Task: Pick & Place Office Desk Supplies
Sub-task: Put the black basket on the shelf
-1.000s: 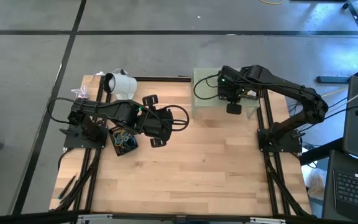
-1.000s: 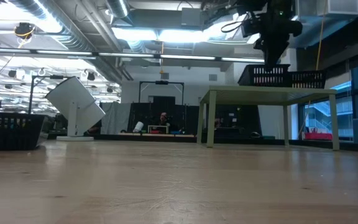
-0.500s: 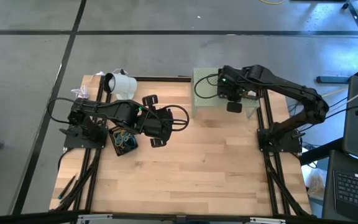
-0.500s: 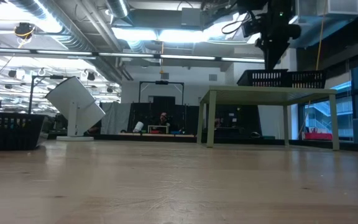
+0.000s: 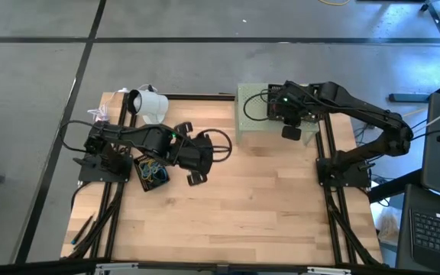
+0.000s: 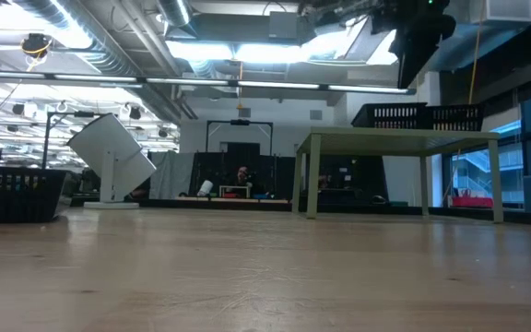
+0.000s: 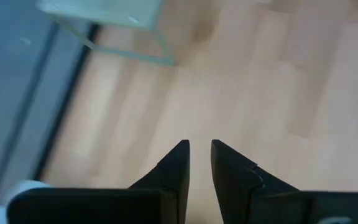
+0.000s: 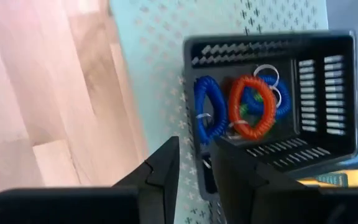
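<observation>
Wooden table (image 5: 243, 206), both hands slightly parted, empty; dim hall beyond.

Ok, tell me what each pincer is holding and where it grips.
Nothing in either. The left pincer is empty above bare table; the right pincer is empty above the black basket.

Two blue coiled bands (image 8: 207, 115) and an orange-red coiled band (image 8: 252, 107) are seen lying together inside a black slotted basket (image 8: 340, 93), which sits on the pale green perforated stand (image 8: 160, 50) at the far right of the table. A small white ring (image 8: 267, 70) is tucked among them, and the red coil is laid over one blue coil. A second heap of supplies (image 5: 153, 171), with blue and tan pieces, is held in a black tray at the table's left side.
</observation>
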`<control>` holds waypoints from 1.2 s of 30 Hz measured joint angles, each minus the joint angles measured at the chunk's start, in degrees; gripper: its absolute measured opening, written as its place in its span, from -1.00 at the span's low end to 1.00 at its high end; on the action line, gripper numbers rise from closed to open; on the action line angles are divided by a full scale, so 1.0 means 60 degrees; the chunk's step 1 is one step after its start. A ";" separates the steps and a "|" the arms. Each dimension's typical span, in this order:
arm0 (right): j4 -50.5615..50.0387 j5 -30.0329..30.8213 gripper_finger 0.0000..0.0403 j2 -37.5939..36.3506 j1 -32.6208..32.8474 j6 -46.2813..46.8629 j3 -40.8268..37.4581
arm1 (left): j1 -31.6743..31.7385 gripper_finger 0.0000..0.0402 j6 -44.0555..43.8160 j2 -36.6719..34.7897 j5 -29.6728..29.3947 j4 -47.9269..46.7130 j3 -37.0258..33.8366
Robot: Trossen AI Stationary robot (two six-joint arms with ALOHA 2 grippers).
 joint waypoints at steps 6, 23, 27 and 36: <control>0.0519 -0.0050 -0.52 -0.0299 0.0563 0.0096 0.0000 | -0.0645 -0.56 -0.1222 0.0407 0.0985 0.0000 0.0000; 0.0898 -0.0776 -0.52 -0.0410 0.1250 0.0310 0.0004 | -0.1940 -0.32 -0.4693 -0.1467 0.2633 0.0218 -0.6660; 0.1184 -0.0776 -0.52 -0.0406 0.1250 0.0408 0.0004 | -0.2076 -0.32 -0.5326 -0.2051 0.3501 0.1502 -0.8834; 0.1465 -0.0778 -0.52 -0.0406 0.1250 0.0721 0.0004 | -0.1960 -0.32 -0.5363 -0.2316 0.4163 0.3585 -1.1857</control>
